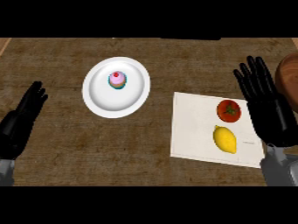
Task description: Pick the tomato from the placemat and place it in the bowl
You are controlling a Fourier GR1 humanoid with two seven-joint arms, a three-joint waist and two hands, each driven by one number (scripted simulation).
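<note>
A red tomato (229, 110) with a green stem lies on the white placemat (193, 127) at the right. Just right of it my right hand (267, 109) is open, fingers straight and pointing away, hovering over the mat's right edge without touching the tomato. The brown wooden bowl (297, 78) sits at the far right, partly cut off by the view's edge and partly behind my right hand. My left hand (19, 122) rests open at the left edge, fingers up.
A yellow lemon (224, 139) lies on the placemat just below the tomato. A white plate (96, 94) with a pink cupcake (116, 80) stands left of centre on the dark wooden counter.
</note>
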